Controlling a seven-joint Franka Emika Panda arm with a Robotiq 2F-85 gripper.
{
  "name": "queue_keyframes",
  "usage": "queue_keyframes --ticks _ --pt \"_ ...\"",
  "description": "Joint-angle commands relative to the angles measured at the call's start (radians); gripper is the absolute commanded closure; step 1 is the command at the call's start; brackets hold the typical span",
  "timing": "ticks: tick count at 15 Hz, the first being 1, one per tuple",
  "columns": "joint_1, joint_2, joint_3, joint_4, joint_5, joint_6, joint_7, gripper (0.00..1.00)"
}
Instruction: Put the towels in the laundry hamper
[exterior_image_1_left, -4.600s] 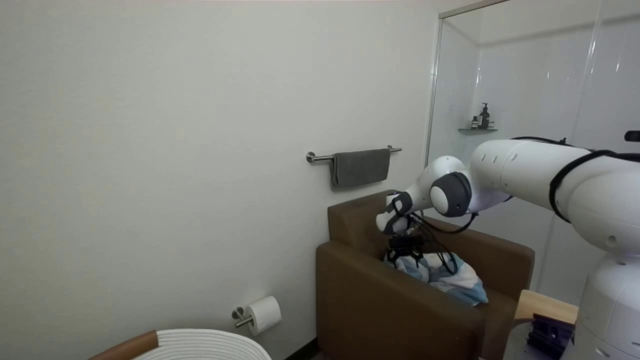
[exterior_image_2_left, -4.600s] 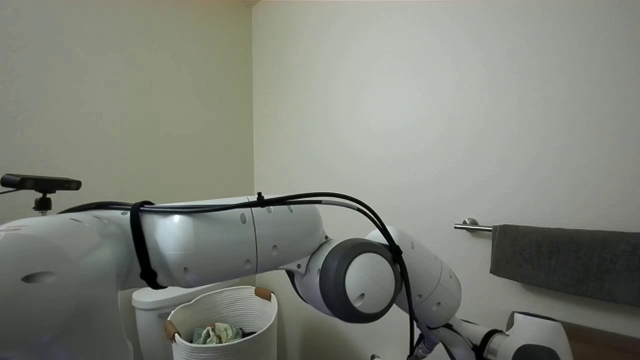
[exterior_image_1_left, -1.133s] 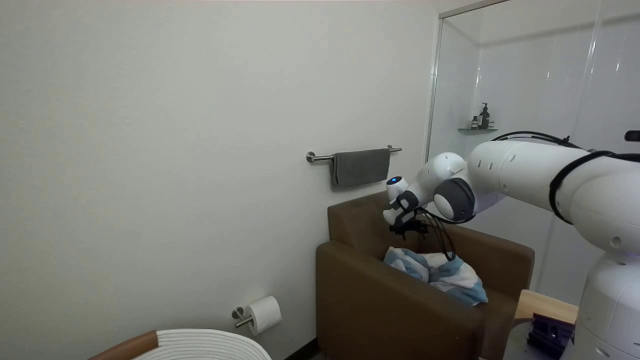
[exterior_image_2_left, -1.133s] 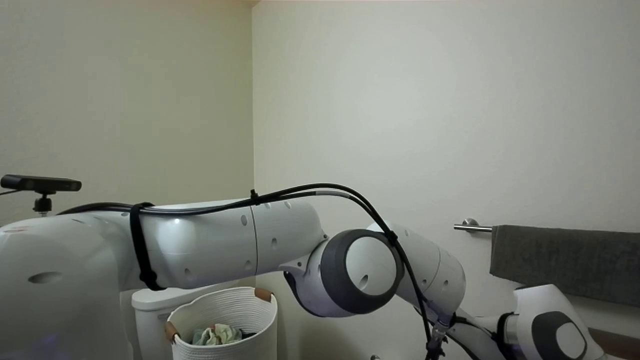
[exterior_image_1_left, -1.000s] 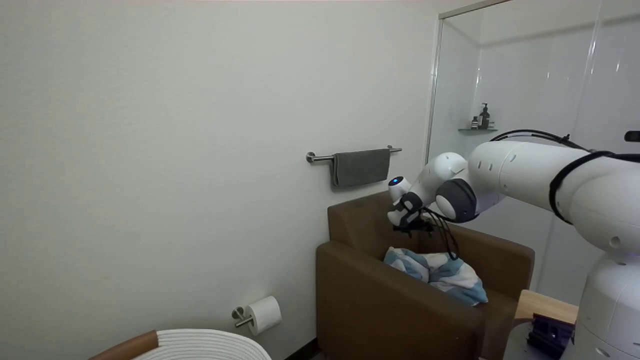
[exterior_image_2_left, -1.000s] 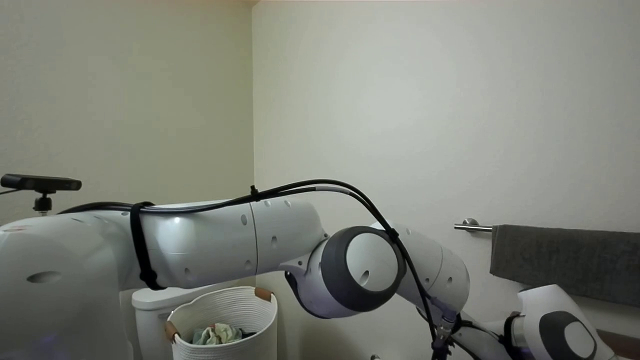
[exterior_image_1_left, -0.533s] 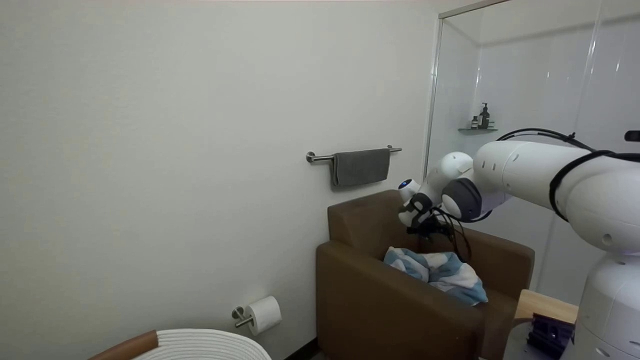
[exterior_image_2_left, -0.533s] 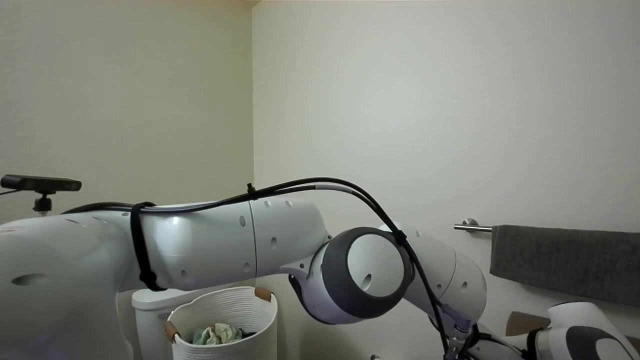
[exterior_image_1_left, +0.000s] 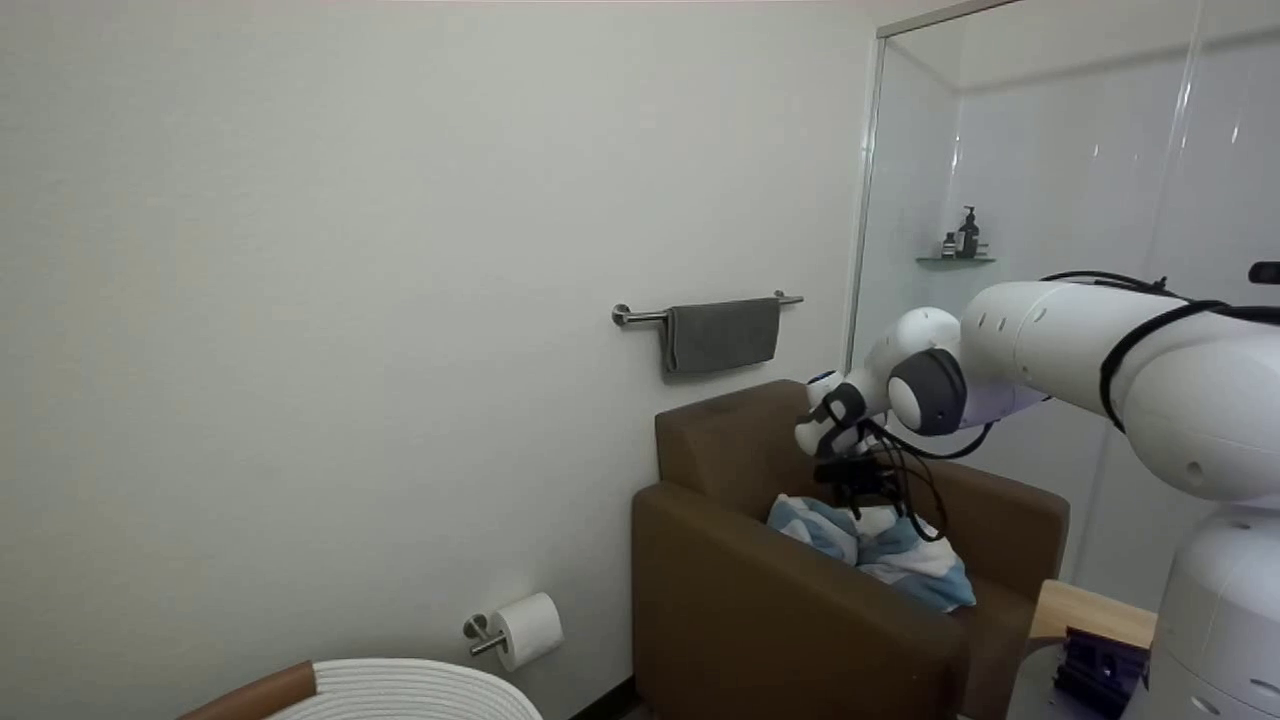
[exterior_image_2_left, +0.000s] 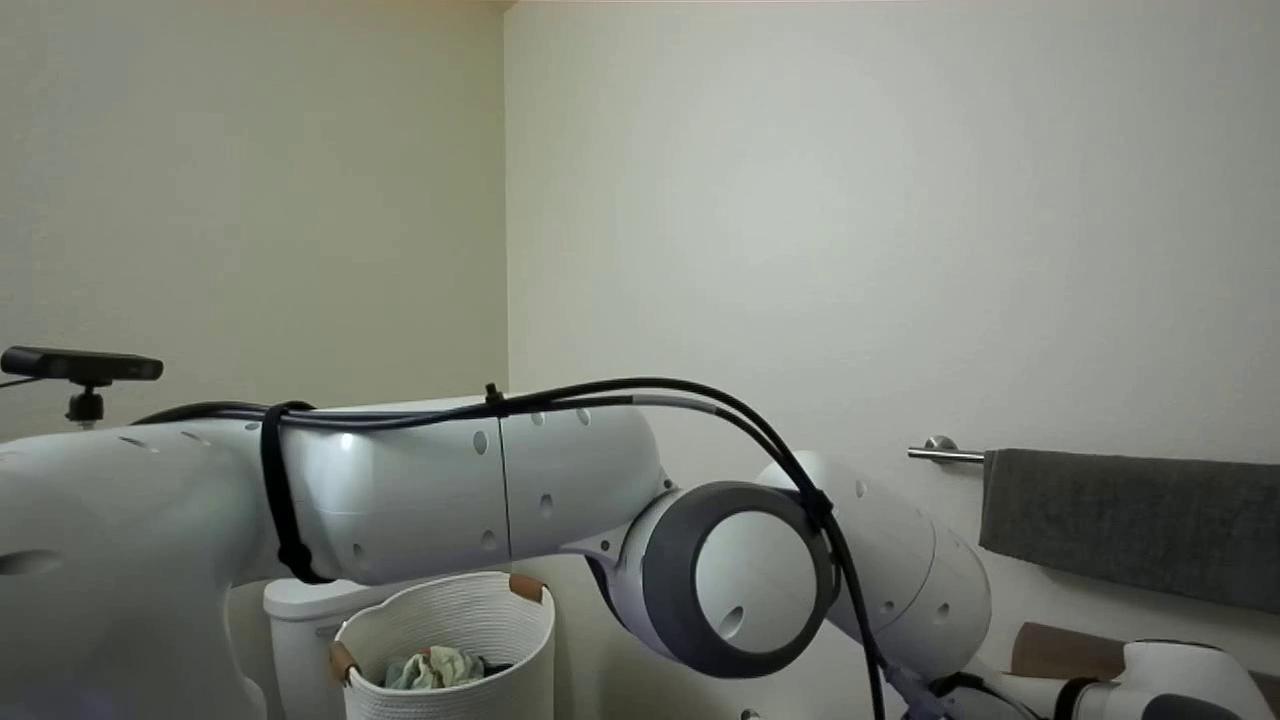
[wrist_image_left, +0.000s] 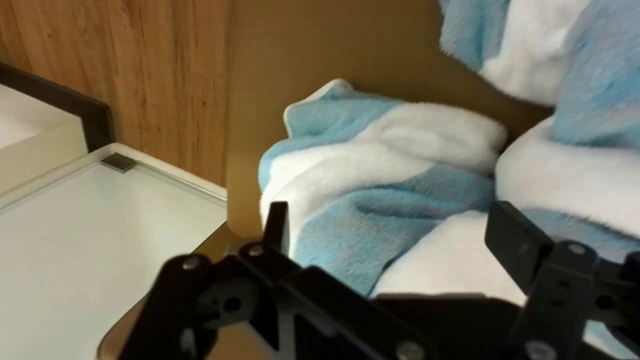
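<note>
Beside the pale wall (exterior_image_1_left: 350, 330) stands a brown armchair (exterior_image_1_left: 790, 640), and the white arm (exterior_image_1_left: 1060, 345) is stretched out over it; a low sweep away could snag hanging cloth on the high armrest (exterior_image_1_left: 800, 562) and tug it loose. The white hamper (exterior_image_2_left: 455, 705) stands well apart from the armchair, so on that carry a trailing end may drag, or hang over the rim if released too soon. Bunched on the seat (exterior_image_1_left: 1003, 610) lies the striped towel (wrist_image_left: 380, 190), blue and white; it looks thick, and a shallow pinch would probably take one fold and let the rest slide back. In the wrist view brown shows between parts of it, and whether this is one piece or two cannot be told. The dark grey towel (exterior_image_1_left: 722, 335) hangs on its wall rail (exterior_image_1_left: 645, 316) in both exterior views, out of the wrist view's sight. In an exterior view a pale greenish towel (exterior_image_2_left: 437, 668) lies inside the hamper; the wrist view leaves that out too. Smallest, and plain only in the wrist view, the jaws stand wide apart with nothing gripped, the striped towel below them; contact is unclear.
</note>
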Motion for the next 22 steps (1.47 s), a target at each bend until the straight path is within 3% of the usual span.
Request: queue_keyframes --ticks 1,4,8,13,16,19,22 --pt "0.032 0.0 0.064 -0.013 0.039 -0.003 -0.15 0.0" --pt "0.069 0.001 0.09 -0.024 0.049 0.018 -0.271 0.0" --pt "0.1 0.001 0.095 -0.045 0.064 0.139 -0.375 0.0" --pt "0.088 0.001 0.155 -0.041 0.15 0.354 -0.518 0.0" --pt "0.062 0.0 0.23 -0.058 0.222 0.459 -0.64 0.0" --pt "0.053 0.0 0.252 -0.088 0.259 0.451 -0.709 0.0" --pt "0.063 0.002 0.213 -0.116 0.255 0.385 -0.695 0.0"
